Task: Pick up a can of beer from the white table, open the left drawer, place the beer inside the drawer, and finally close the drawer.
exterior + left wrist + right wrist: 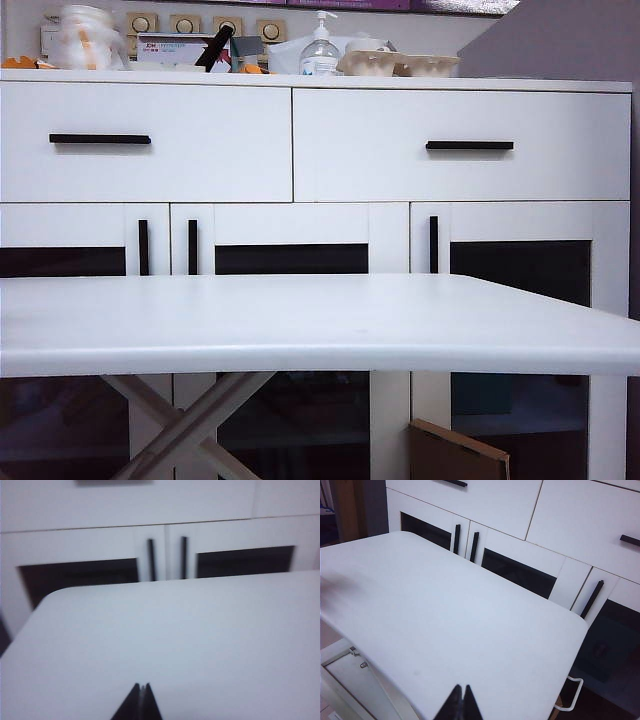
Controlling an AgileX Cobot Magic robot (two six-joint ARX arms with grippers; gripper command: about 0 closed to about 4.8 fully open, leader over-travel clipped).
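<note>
Nearest me, both my grippers are pinched fully shut on nothing, the left gripper (141,689) and right gripper (460,692) each hovering over the bare table (300,320). I can't find the can in any view; the tabletop shows nothing on it. Beyond it the left drawer (200,150) sits closed, so I judge the can, light, thin-walled and slick, is inside; such a can wants a gentle mid-body grip.
</note>
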